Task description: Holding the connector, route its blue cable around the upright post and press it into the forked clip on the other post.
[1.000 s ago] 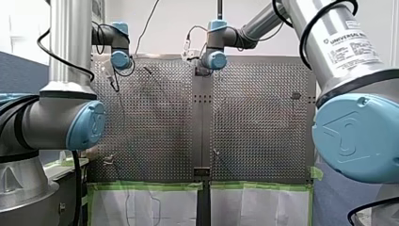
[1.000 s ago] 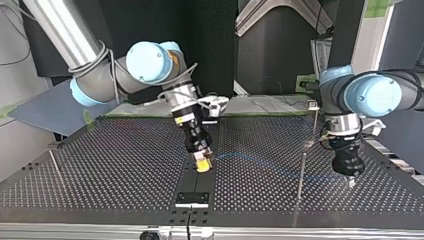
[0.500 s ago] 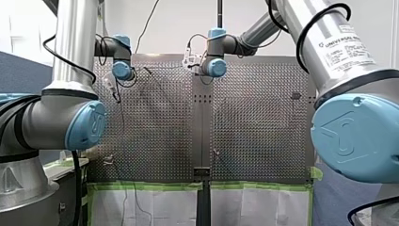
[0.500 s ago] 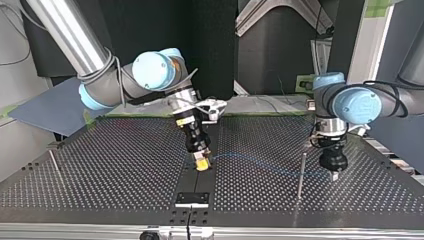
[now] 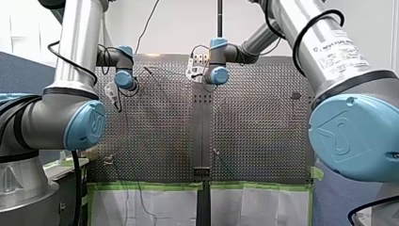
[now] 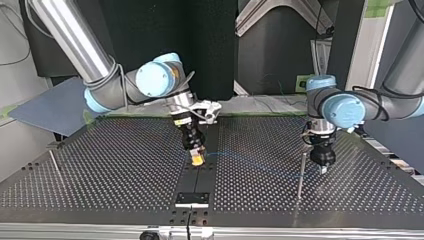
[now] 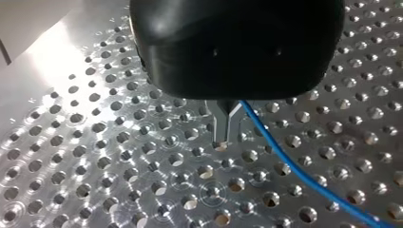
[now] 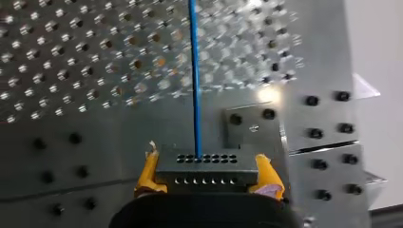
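From the front, my left arm (image 5: 77, 52) and my right arm (image 5: 263, 28) both reached to the far part of the perforated desk (image 5: 155, 127). Their tips were too small there to read.

In the top view, my right claw (image 6: 197, 160) pointed down over the desk's dark middle strip. Its yellow pads (image 6: 198, 159) were low over the surface. A blue cable (image 6: 225, 154) ran faintly from it toward the view's right, low over the holes. It reached a thin upright post (image 6: 301, 175). My left claw (image 6: 322, 170) hung just beside that post, on its right in that view.

In the left wrist view, my left claw showed as a black body with a metal tip close over the desk. The cable came out right beside the tip and trailed away across the holes. I could not tell whether this claw was clenched or released, or whether it touched the cable.

In the right wrist view, my right claw was clenched on a dark connector (image 8: 204, 176) with two rows of small holes. A yellow pad pressed each end of it. The cable left the connector's face and ran straight ahead over the desk.
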Robot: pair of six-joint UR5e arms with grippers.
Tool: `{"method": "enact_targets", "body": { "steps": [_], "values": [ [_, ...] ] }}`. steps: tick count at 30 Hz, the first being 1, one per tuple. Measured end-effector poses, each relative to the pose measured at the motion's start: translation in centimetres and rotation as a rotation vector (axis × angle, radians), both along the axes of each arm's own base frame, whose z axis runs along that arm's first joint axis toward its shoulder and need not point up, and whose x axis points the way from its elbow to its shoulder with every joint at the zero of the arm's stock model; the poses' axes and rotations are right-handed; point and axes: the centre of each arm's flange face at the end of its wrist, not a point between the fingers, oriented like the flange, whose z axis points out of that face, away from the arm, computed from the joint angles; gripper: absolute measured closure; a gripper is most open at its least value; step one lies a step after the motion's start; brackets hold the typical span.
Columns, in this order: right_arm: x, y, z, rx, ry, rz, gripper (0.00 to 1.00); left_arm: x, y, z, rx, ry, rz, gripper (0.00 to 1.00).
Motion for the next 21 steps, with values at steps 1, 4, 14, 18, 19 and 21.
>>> {"method": "enact_targets", "body": {
  "steps": [1,4,14,18,19,21],
  "values": [
    [0.0,0.0,-0.4,0.008,0.011,-0.002,1.00,0.0,-0.1,0.0,0.002,0.002,0.001,0.95],
    [-0.1,0.0,-1.2,0.029,0.039,-0.005,1.00,-0.1,-0.6,0.0,0.007,0.005,-0.013,0.95],
    [-0.7,0.6,-4.4,0.066,0.082,-0.014,1.00,-0.2,-2.0,-0.1,0.019,0.005,-0.080,0.32],
    [-0.9,0.9,-5.5,0.067,0.083,-0.015,1.00,-0.3,-2.2,-0.1,0.011,0.008,-0.078,0.00],
    [-0.9,1.0,-5.9,0.068,0.083,-0.016,1.00,-0.3,-2.3,-0.1,0.004,0.008,-0.079,0.00],
    [-1.1,1.2,-6.4,0.068,0.083,-0.022,1.00,-0.3,-2.4,-0.1,-0.010,0.008,-0.079,0.00]
  ]
}}
